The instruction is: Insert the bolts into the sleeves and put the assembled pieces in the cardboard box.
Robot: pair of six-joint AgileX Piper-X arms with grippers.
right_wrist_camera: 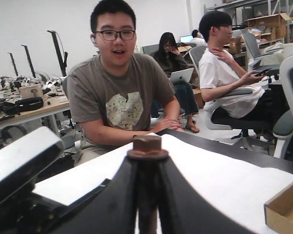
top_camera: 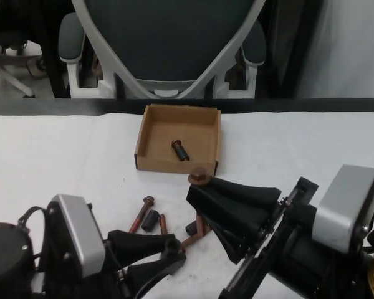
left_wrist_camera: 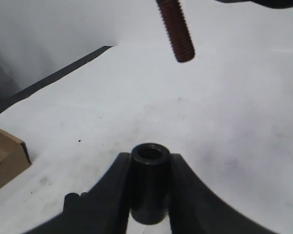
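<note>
Both by the white worktop's (top_camera: 50,156) near edge: left gripper (left_wrist_camera: 150,161) pinches an upright sleeve (left_wrist_camera: 149,195), right gripper (right_wrist_camera: 147,163) clamps a bolt (right_wrist_camera: 147,144) head-up. Cardboard box (top_camera: 174,163) sits near the far edge, office chair (top_camera: 168,37) behind.

One box (top_camera: 177,111), five bolts (top_camera: 141,215), four sleeves (top_camera: 151,219)

Black sleeve (left_wrist_camera: 149,185), reddish-brown bolt (left_wrist_camera: 175,30)

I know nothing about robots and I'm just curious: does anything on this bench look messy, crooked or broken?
Nothing looks broken or spilled. The spare bolts and two sleeves lie jumbled at mixed angles on the bench, unsorted. One piece lies slantwise in the cardboard box. The left end effector grips another sleeve.
</note>
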